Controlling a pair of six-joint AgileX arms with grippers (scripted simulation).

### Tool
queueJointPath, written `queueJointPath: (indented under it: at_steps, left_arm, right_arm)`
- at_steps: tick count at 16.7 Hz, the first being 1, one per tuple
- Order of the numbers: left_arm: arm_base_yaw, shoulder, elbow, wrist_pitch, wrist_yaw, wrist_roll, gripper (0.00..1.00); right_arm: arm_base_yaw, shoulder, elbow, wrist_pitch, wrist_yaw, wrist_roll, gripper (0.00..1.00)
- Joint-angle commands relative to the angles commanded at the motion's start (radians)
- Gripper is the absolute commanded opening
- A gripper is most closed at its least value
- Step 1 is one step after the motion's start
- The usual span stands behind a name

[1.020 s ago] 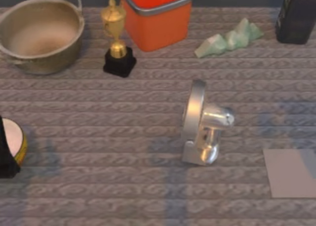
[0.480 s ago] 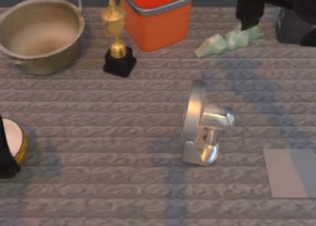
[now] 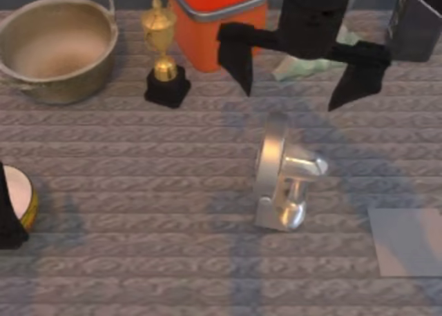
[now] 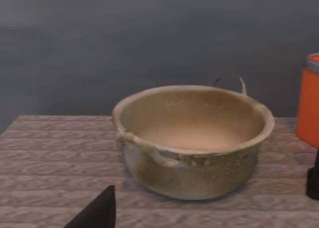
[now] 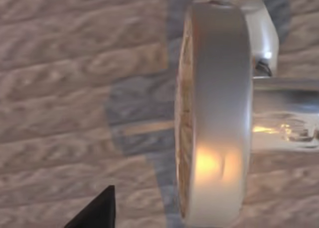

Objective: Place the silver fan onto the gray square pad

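The silver fan [image 3: 283,174] stands upright near the table's middle, with its ring head facing left and its motor bulge pointing right. In the right wrist view its ring [image 5: 214,113] fills the picture and one black fingertip [image 5: 97,213] shows to the side of it. My right gripper [image 3: 297,78] hangs open above the table just behind the fan, with its two fingers spread wide and nothing between them. The gray square pad [image 3: 407,241] lies flat at the right edge, toward the front. My left gripper [image 3: 8,223] is parked at the left edge.
A large dull metal pot [image 3: 55,47] sits at the back left and shows close in the left wrist view as the pot [image 4: 192,138]. A gold trophy [image 3: 164,54], an orange container [image 3: 217,19], a pale green lump [image 3: 304,64] and a black box [image 3: 414,23] line the back. A yellow-rimmed disc [image 3: 19,195] lies by the left gripper.
My right arm has swung in from the back right corner and now hangs just behind the fan with its fingers spread. The fan, the pad and the left arm have not moved.
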Motion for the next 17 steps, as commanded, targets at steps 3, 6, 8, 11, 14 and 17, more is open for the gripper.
queueJointPath:
  at_steps: [3, 6, 8, 11, 14, 17]
  left_arm:
    - [0.0, 0.0, 0.0, 0.0, 0.0, 0.0, 1.0]
    - [0.0, 0.0, 0.0, 0.0, 0.0, 0.0, 1.0]
    - [0.0, 0.0, 0.0, 0.0, 0.0, 0.0, 1.0]
    - [0.0, 0.0, 0.0, 0.0, 0.0, 0.0, 1.0]
    - [0.0, 0.0, 0.0, 0.0, 0.0, 0.0, 1.0]
    - [0.0, 0.0, 0.0, 0.0, 0.0, 0.0, 1.0]
  right_arm:
    - [0.028, 0.096, 0.087, -0.068, -0.004, 0.04, 1.0]
    - [0.032, 0.109, 0.099, -0.078, -0.005, 0.045, 1.0]
    - [0.032, 0.109, 0.099, -0.078, -0.005, 0.045, 1.0]
    - [0.029, 0.104, 0.08, -0.06, -0.005, 0.042, 1.0]
    - [0.03, 0.08, -0.024, 0.02, -0.005, 0.042, 1.0]
    - [0.032, 0.052, -0.163, 0.119, -0.005, 0.044, 1.0]
